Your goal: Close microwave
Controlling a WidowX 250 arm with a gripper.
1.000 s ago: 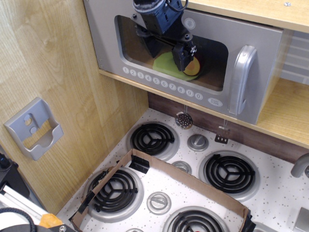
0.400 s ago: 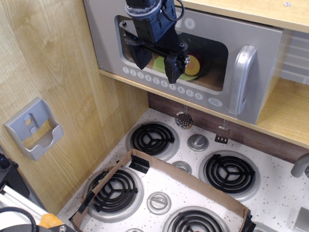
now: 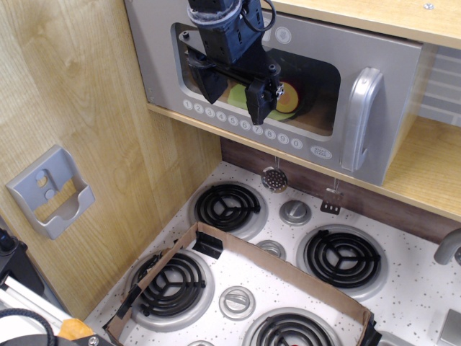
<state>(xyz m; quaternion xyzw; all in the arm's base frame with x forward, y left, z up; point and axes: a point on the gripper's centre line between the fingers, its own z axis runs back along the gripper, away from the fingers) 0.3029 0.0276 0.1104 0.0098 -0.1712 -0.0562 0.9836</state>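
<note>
The microwave point(image 3: 360, 50) is a wooden compartment at the top with a wide silver-grey door, a clear window, a row of white number buttons point(image 3: 241, 122) and a chunky grey handle point(image 3: 358, 119). The door is shut, its handle side flush with the wooden compartment on the right. A green plate with orange and yellow food point(image 3: 288, 99) shows through the window. My black gripper point(image 3: 232, 95) hangs in front of the window's left half. Its fingers point(image 3: 258, 102) are spread apart and hold nothing.
A grey wall holder point(image 3: 52, 191) is fixed to the wooden left wall. Below lies a white speckled stovetop with black coil burners point(image 3: 227, 205) and grey knobs point(image 3: 294, 212). An open brown cardboard frame point(image 3: 288, 274) lies across it. A small strainer point(image 3: 274, 179) hangs under the shelf.
My gripper has moved left and a little toward the camera across the window, and its fingers now stand wider apart. Between the last two frames it barely shifts. The door looks unchanged.
</note>
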